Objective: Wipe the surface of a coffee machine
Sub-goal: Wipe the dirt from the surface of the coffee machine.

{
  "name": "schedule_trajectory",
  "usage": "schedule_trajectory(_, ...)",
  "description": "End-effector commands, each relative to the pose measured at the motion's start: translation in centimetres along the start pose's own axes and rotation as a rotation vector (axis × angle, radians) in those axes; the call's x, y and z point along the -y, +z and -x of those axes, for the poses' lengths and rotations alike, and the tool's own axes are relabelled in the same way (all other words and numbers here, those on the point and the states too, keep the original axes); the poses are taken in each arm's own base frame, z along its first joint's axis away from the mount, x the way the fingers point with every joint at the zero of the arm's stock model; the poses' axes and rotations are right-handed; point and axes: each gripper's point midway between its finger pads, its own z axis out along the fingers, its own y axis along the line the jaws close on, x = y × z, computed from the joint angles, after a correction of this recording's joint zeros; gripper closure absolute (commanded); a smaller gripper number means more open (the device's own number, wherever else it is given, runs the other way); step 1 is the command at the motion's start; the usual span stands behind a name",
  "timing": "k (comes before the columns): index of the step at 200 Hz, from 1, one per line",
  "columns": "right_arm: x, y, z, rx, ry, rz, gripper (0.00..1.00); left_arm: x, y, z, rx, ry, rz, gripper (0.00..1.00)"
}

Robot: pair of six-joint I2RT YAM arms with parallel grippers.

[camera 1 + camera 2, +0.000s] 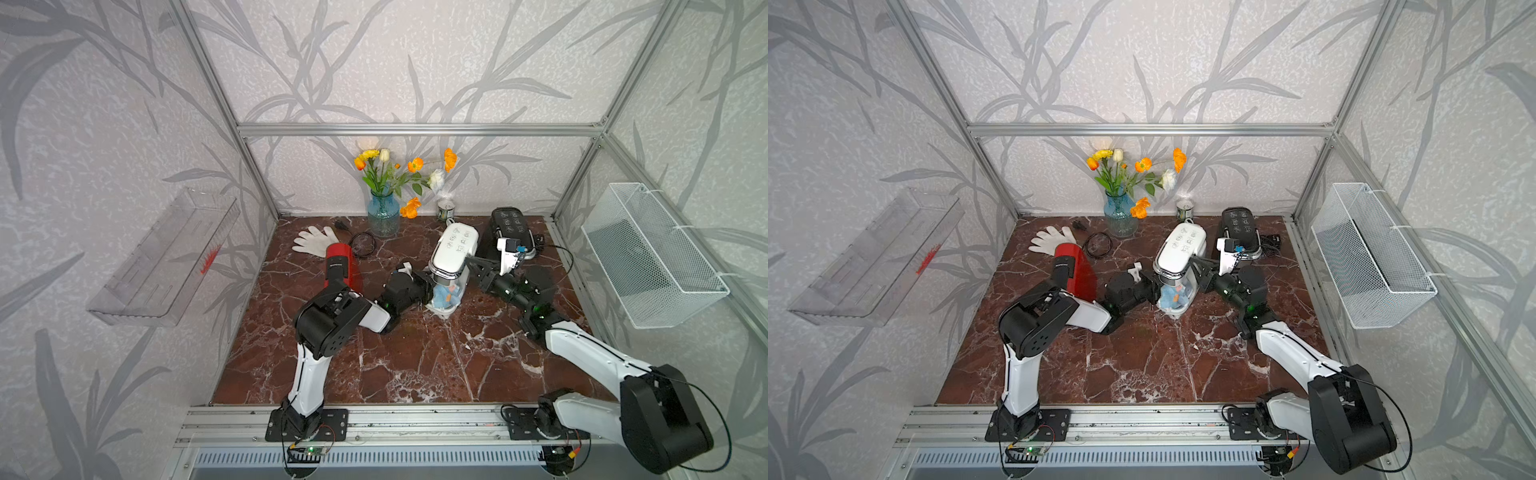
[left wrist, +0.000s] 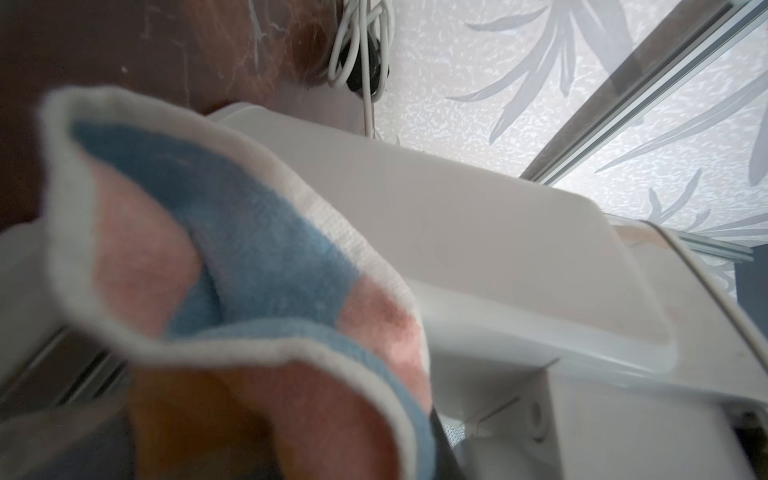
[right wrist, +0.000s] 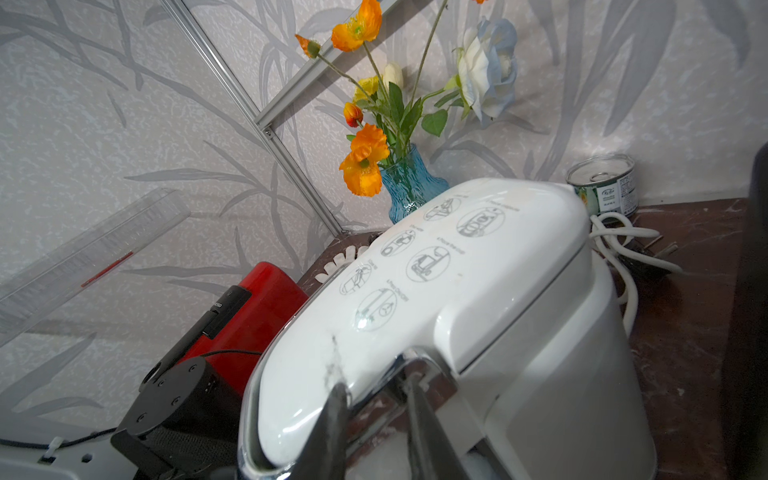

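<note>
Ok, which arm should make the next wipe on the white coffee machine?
Left. The left fingers hold the cloth at the white coffee machine; the right fingers have no cloth and seem clamped on its chrome rim.

Pale walls [image 1: 374,62] with grey leaf patterns close me in, edged by aluminium bars [image 1: 419,129]. My table [image 1: 415,365] is red-brown marble with white veins. A clear shelf [image 1: 162,257] hangs at the frame's left, a white wire basket [image 1: 652,257] at its right. The light is soft and even.
</note>
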Motion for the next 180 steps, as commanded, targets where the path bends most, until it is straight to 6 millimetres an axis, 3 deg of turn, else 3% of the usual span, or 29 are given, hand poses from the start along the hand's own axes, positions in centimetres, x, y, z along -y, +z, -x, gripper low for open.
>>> schedule_trajectory(1,3.6,-1.0,-8.2,-0.264,0.101,-0.125,0.74,3.8,-1.0,0.7,0.038,0.013,-0.127,1.00)
schedule_trajectory(65,3.5,-1.1,-8.1,-0.262,0.094,-0.129,0.74,5.3,-1.6,2.8,0.076,-0.009,-0.196,1.00)
schedule_trajectory(131,3.6,-1.1,-8.2,-0.264,0.093,-0.129,0.74,8.4,-3.8,5.9,0.138,0.047,-0.236,1.00)
schedule_trajectory(180,3.7,-1.1,-8.3,-0.267,0.092,-0.130,0.74,9.7,-3.3,6.1,0.109,0.067,-0.256,1.00)
